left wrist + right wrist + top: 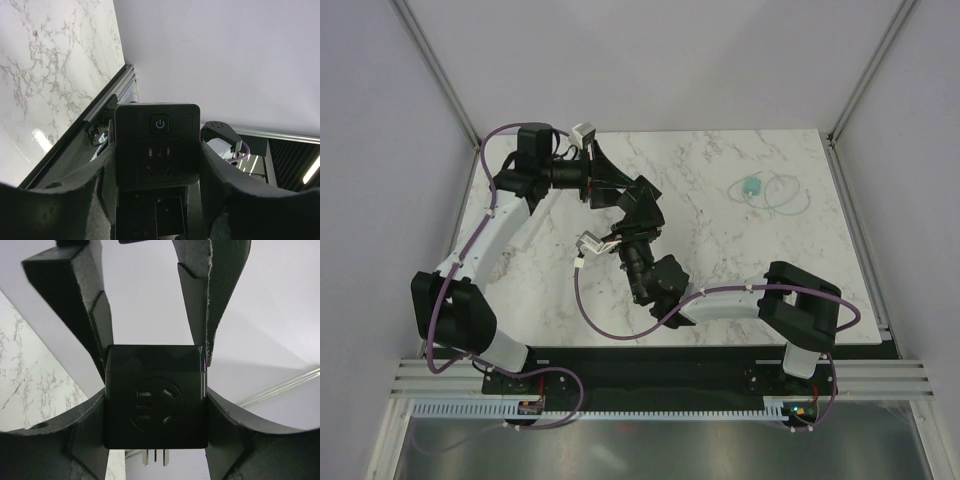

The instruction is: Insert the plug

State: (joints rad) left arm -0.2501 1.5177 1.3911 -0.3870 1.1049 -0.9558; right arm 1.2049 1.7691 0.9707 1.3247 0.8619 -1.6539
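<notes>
Black plug [155,415] midair, right gripper [155,400] clamping sides

Teal-tipped clear tubing [752,186] on marble table [720,260]

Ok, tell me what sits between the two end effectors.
A black plug cube, prongs sticking out. In the right wrist view the right end effector clamps its sides and the left end effector flanks its top.

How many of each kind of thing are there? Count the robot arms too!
Robot arms: 2 (left arm, right arm)
Black plug cube with metal prongs: 1
Teal piece with a looped clear tube: 1
Total: 4
</notes>
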